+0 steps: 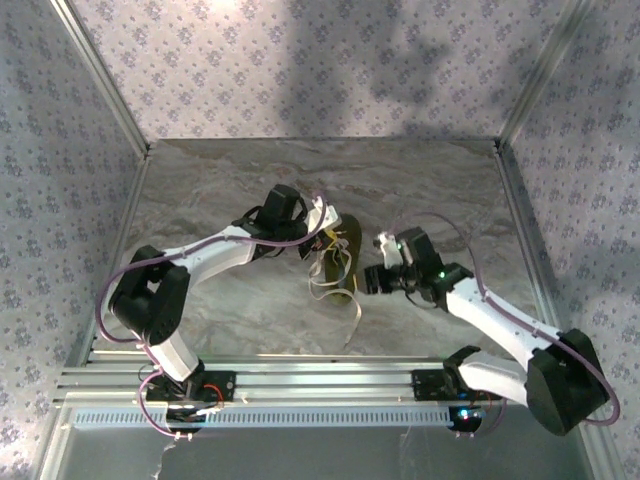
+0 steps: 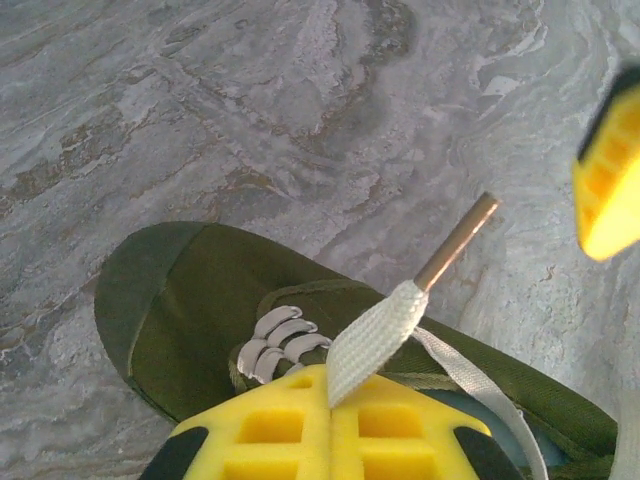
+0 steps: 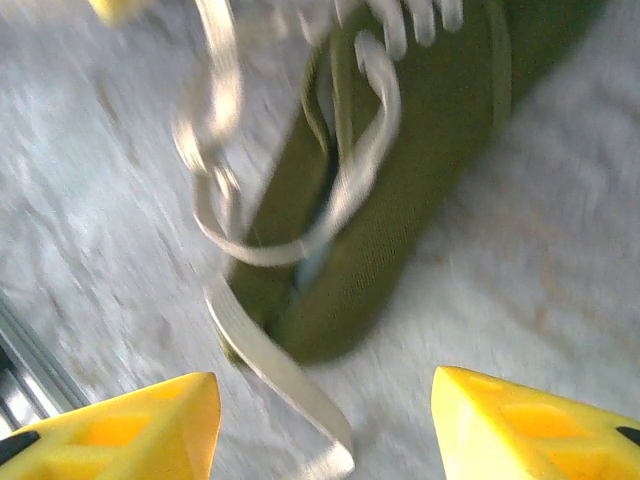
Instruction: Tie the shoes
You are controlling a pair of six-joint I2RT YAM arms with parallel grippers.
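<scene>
**A:** Where does the small olive-green fabric shoe (image 1: 346,262) sit from your pincers?

**B:** It lies between them. The shoe (image 2: 200,300) is right under your left pincer (image 2: 330,395), with its rounded toe reaching out past the fingertips. One end of it (image 3: 420,180) is just ahead of your right pincer (image 3: 325,420).

**A:** And the flat whitish lace (image 2: 375,335)?

**B:** Your left pincer (image 1: 322,215) is clamped on it. The strip comes out from between the closed yellow pads, and its copper-coloured tip (image 2: 458,240) points up and away. Loose loops of lace (image 3: 260,350) trail off the shoe onto the grey marbled tabletop (image 1: 220,180), ending clear of your right pincer's fingers.

**A:** Is your right pincer (image 1: 380,265) holding anything?

**B:** No. Its yellow fingers (image 3: 150,425) stand apart, off the shoe, though that view is blurred.
</scene>
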